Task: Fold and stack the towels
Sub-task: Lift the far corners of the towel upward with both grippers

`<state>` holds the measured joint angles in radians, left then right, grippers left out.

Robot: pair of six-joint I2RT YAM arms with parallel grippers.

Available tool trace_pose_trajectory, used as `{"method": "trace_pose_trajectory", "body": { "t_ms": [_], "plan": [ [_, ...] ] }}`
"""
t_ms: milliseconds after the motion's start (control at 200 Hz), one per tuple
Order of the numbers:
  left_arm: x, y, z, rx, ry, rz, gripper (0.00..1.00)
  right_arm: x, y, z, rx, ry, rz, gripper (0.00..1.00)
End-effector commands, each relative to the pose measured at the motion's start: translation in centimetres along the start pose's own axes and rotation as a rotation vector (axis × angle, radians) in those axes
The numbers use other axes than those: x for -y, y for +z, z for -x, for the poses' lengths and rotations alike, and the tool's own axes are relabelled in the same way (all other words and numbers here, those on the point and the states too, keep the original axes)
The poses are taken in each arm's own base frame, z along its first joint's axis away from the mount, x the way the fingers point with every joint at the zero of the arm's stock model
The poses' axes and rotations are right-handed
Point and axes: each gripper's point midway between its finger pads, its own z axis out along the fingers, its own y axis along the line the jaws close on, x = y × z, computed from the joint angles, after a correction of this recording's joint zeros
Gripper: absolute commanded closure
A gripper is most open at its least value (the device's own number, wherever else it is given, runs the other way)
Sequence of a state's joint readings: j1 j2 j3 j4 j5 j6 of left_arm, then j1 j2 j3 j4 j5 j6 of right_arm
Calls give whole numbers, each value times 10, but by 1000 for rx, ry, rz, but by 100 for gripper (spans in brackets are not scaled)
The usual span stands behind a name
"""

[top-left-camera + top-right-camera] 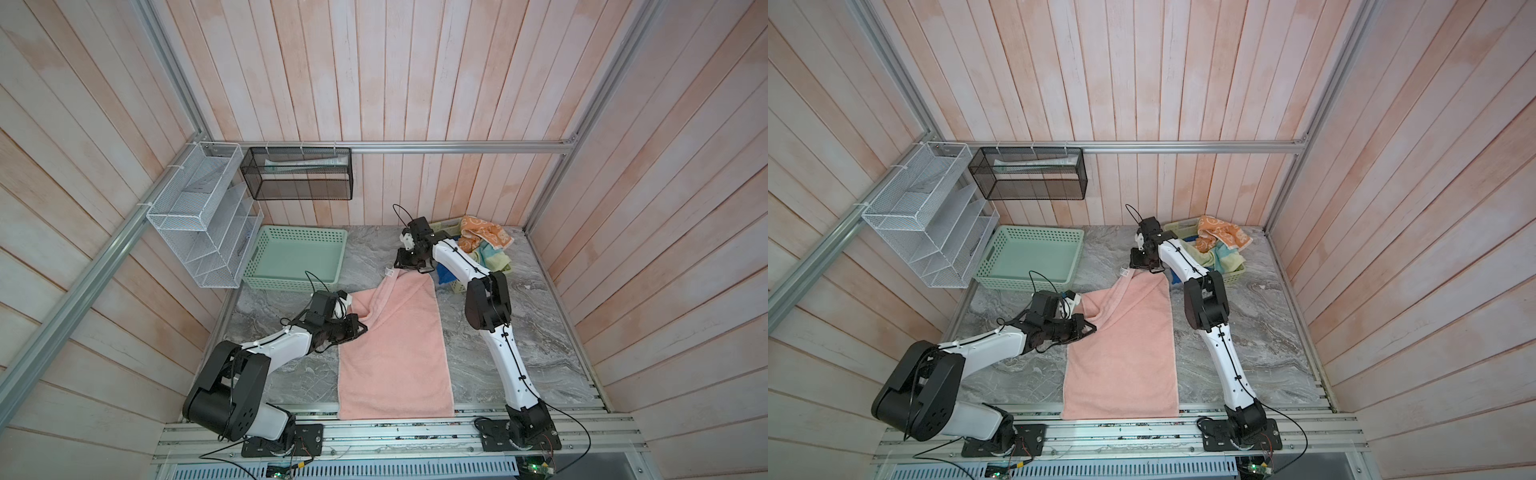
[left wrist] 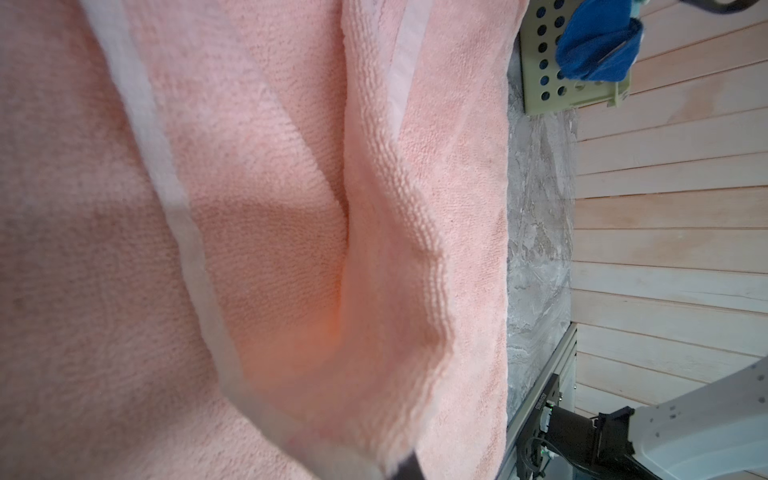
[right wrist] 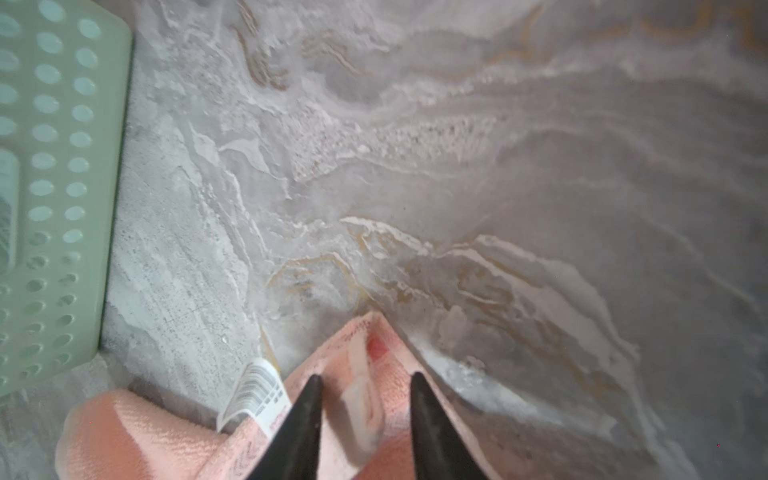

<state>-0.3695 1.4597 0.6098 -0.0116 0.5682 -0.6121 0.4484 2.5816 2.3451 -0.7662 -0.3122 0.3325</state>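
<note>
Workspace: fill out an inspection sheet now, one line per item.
Surface: grey marble-pattern tabletop; the pink towel's near edge overhangs the front rail.
Job's things: pink towel spread lengthwise mid-table, left side partly folded over; orange towel, yellow towel and blue towel heaped in the pale olive basket, far right.
Clutter: empty mint basket, far left.
Grippers: left gripper shut on the pink towel's left edge; right gripper astride its far corner, jaws apart, grip unclear.
Cables: black cable loop above each wrist, clear of cloth.
Surroundings: plank walls, aluminium frame, white wire rack, black mesh rack.
</note>
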Motion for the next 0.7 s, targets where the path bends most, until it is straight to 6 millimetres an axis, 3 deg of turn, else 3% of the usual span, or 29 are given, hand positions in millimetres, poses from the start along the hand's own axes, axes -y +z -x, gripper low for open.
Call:
{"method": "trace_pose_trajectory", "body": {
  "t_ms": [0, 80, 180, 270, 425, 595, 695],
  "plan": [
    [9, -4, 8, 19, 39, -6, 100, -2, -11, -2, -12, -11, 17, 85],
    [12, -7, 10, 17, 45, -4, 100, -13, -18, 5, 15, -38, 64, 100],
    [22, -14, 19, 10, 69, 8, 100, -24, -41, 25, 99, -68, 66, 100],
    [34, -23, 36, 11, 95, 11, 100, -31, -77, 46, 218, -92, 46, 100],
    [57, -39, 81, 40, 113, -38, 100, -28, -139, 74, 445, -73, 64, 100],
    [81, -49, 141, 97, 123, -87, 100, -5, -168, 94, 519, -40, 80, 100],
    [85, -50, 179, 143, 124, -98, 100, 2, -179, 110, 548, -46, 72, 100]
  ]
}}
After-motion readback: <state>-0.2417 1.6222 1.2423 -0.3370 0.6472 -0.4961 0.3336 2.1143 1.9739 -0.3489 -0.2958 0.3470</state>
